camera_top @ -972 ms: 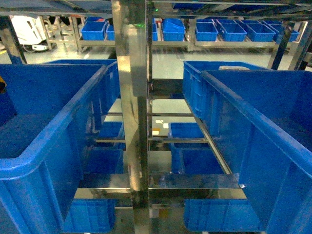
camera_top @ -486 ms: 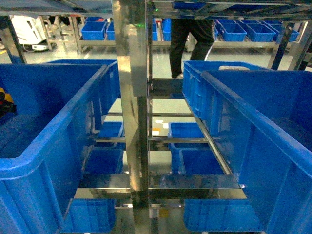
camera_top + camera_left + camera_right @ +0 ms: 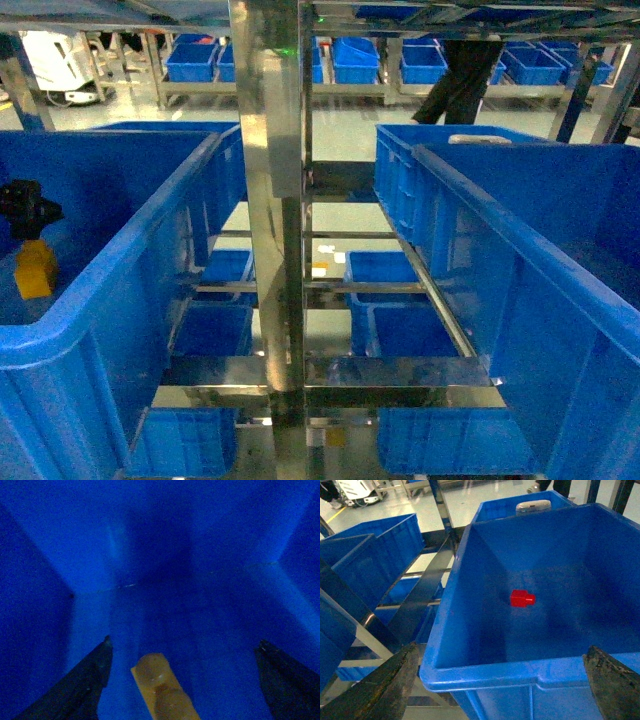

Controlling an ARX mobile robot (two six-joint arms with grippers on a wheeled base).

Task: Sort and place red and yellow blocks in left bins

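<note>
A yellow block (image 3: pixel 35 270) sits low inside the big blue left bin (image 3: pixel 150 250), just under my left gripper (image 3: pixel 25 205). In the left wrist view the block (image 3: pixel 162 690) lies between the spread fingers without touching either one, and the left gripper (image 3: pixel 183 645) is open over the bin floor. A small red block (image 3: pixel 522 598) rests on the floor of the right-hand blue crate (image 3: pixel 485 667). My right gripper (image 3: pixel 502 649) is open and empty, just outside that crate's near rim; it is out of the head view.
A shiny steel rack post (image 3: pixel 270 200) stands between the two crates. More blue crates sit behind (image 3: pixel 440 160) and on the lower shelf (image 3: pixel 390 300). A person (image 3: pixel 460 90) walks past at the back. A white object (image 3: pixel 533 505) lies on the far crate's rim.
My left gripper has come further into the left bin from the left edge and let go of the yellow block, which is now below it. The person behind has walked to the right.
</note>
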